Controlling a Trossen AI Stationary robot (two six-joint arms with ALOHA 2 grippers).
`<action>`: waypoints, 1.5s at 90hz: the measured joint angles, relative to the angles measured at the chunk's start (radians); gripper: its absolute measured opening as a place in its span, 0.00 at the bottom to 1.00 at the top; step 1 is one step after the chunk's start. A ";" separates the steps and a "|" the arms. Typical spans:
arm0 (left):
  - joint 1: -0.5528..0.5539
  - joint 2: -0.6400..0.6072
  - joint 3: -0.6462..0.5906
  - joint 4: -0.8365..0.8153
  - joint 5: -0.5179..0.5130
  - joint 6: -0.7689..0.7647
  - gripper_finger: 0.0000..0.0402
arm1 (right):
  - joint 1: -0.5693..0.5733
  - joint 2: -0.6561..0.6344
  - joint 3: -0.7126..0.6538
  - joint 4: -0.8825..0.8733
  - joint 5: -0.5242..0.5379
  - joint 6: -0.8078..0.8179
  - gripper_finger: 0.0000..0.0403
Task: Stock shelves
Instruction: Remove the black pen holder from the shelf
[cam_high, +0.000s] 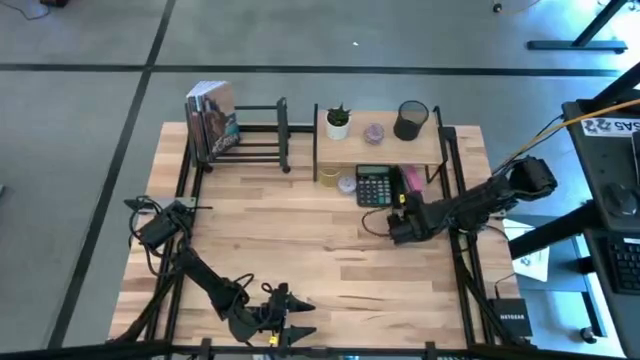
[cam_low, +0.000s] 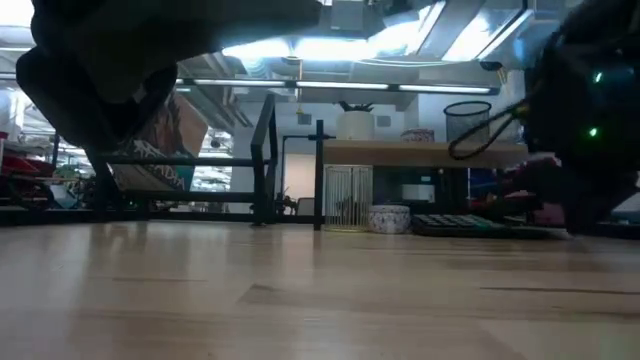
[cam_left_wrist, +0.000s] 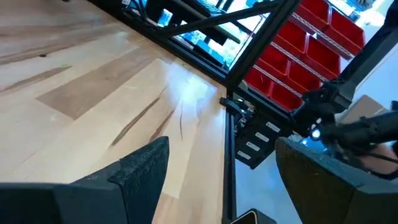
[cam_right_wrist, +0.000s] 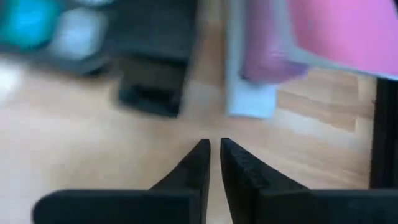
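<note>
Black fingers on the right gripper (cam_high: 398, 222) are pinched almost together with nothing between them, sitting just in front of the calculator (cam_high: 374, 186) and a pink item (cam_high: 411, 179) under the wooden shelf (cam_high: 380, 150). Beside that shelf, away from the gripper, the black rack (cam_high: 250, 135) holds books (cam_high: 212, 120). Well away from the shelf at the table's near edge, the left gripper (cam_high: 285, 310) is spread wide and empty.

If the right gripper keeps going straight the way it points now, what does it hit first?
Probably the pink item under the wooden shelf, beside the calculator. The right gripper, fingers nearly closed, points at it over bare tabletop; depth is uncertain.
</note>
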 joint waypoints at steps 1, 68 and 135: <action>0.000 0.000 0.000 0.000 0.000 0.000 0.69 | 0.010 0.000 0.007 -0.001 0.000 -0.014 0.06; 0.195 0.000 0.000 -0.029 0.301 0.015 0.69 | -0.037 -0.012 1.135 -0.459 0.590 -1.002 0.16; 0.368 0.000 0.000 -0.059 0.487 0.209 0.69 | -1.020 0.147 1.203 -0.594 -0.435 -1.759 0.65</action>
